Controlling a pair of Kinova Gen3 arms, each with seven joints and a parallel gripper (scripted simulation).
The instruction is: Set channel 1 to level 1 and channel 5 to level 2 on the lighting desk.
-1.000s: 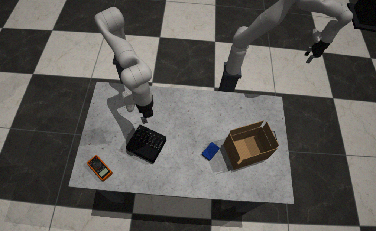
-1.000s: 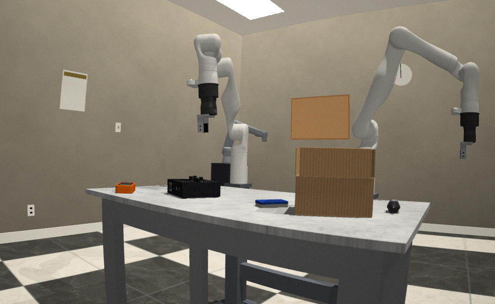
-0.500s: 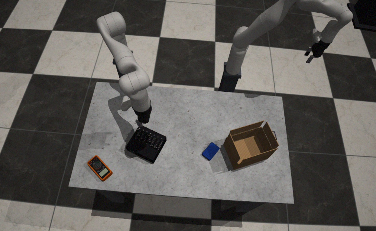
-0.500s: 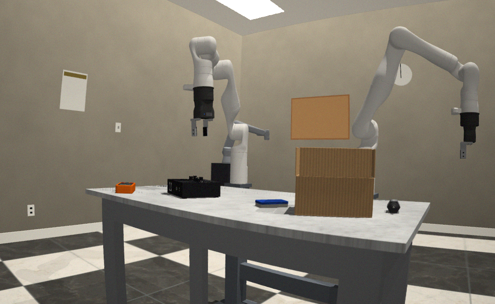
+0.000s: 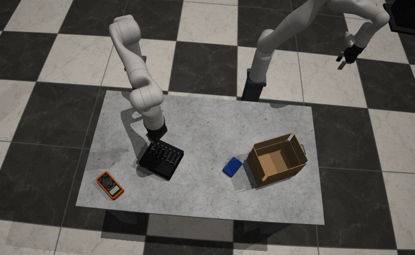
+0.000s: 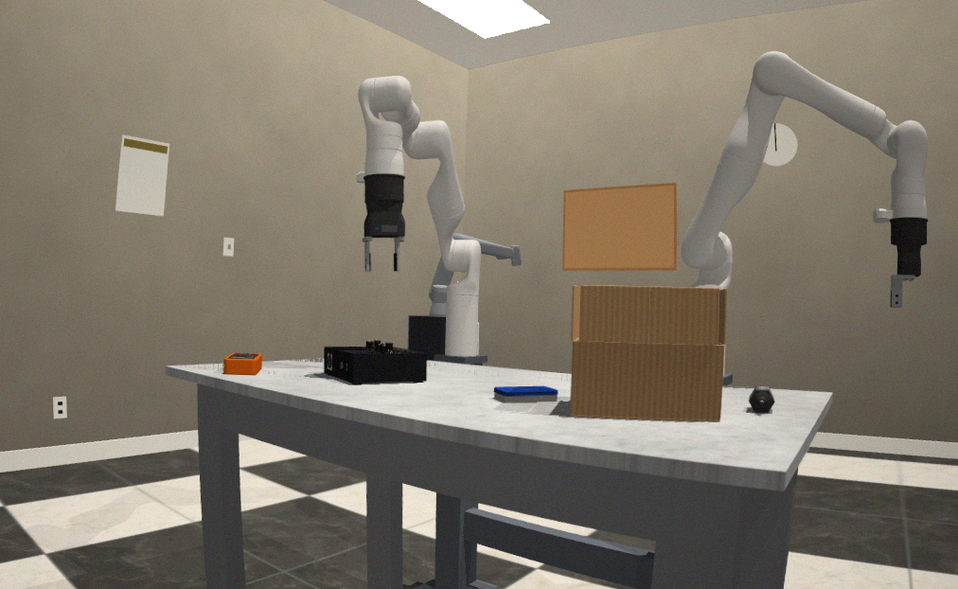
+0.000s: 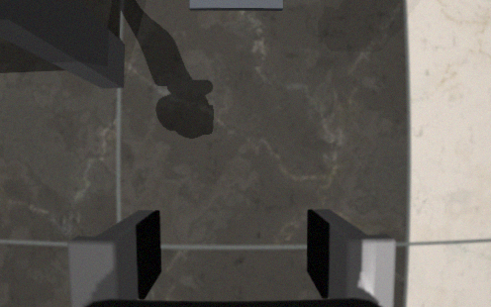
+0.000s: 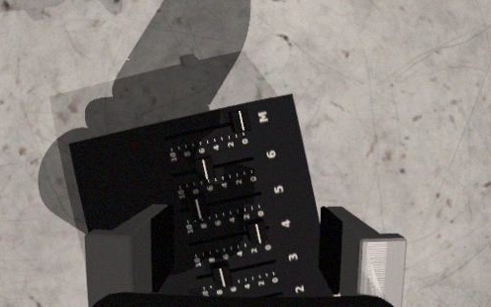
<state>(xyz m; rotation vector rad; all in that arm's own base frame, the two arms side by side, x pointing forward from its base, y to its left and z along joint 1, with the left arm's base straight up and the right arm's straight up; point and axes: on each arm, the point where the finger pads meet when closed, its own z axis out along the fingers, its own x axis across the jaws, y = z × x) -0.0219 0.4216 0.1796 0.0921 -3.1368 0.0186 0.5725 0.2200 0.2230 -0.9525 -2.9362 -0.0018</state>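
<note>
The black lighting desk (image 5: 157, 168) (image 6: 387, 366) (image 8: 117, 183) lies on the table. In the right wrist view, the channel 5 fader (image 8: 198, 208) stands near 8, the channel 6 fader (image 8: 204, 169) between 6 and 7, the channel 4 fader (image 8: 257, 233) near 1, the channel 3 fader (image 8: 222, 277) between 7 and 8, and the M fader (image 8: 241, 121) at 0. The channel 1 and 2 faders are hidden there. My right gripper (image 6: 381, 263) (image 8: 246, 237) is open and empty, high above the desk. My left gripper (image 5: 341, 62) (image 6: 896, 293) (image 7: 234, 242) is open and empty, off beyond the table.
An orange multimeter (image 5: 110, 185) (image 6: 242, 364) lies left of the desk in the top view. A blue block (image 5: 232, 167) (image 6: 525, 393) and an open cardboard box (image 5: 254, 172) (image 6: 647, 380) stand to its right. A dark dumbbell-like object (image 6: 761, 400) lies beyond the box.
</note>
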